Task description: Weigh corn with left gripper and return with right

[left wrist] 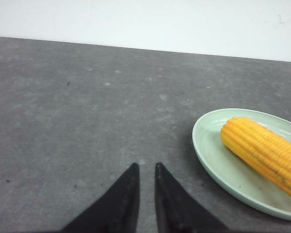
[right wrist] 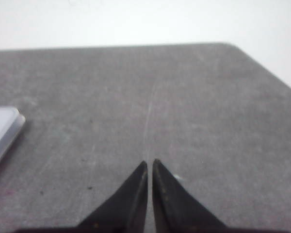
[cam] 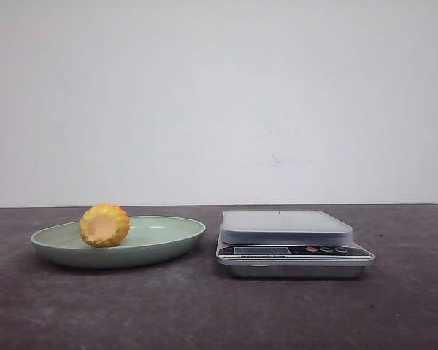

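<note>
Pincers first: the left gripper (left wrist: pixel 146 167), at the bottom centre of the left wrist view, has its two black pointed fingers drawn nearly together with only a thin slit between the tips, gripping nothing and hanging over bare grey table (left wrist: pixel 77 107). To its right in that frame, at the lower right, lies the yellow ribbed cob of corn (left wrist: pixel 262 150), resting lengthwise in the pale green shallow plate (left wrist: pixel 208 150).

In the front view the corn (cam: pixel 104 225) shows end-on at the left part of the plate (cam: pixel 168 240), which sits left of centre in the frame. Lying in the dish keeps the cob from rolling, and that placement fits both a cob waiting to be weighed and one already brought back after weighing; the scene alone does not settle which.

Right of the plate, just beside its rim but apart from it, stands the flat silver digital kitchen scale (cam: pixel 292 240), its platform bare and its display strip and buttons facing the camera. The short gap between plate and scale makes for a brief carry either way.

At the bottom centre of the right wrist view, the right gripper (right wrist: pixel 149 164) is likewise pressed almost shut and empty, with a corner of the scale (right wrist: pixel 2 128) at the frame's left edge. Open tabletop spreads ahead of both grippers; the table's far corner and edge run across the upper right of that view.
</note>
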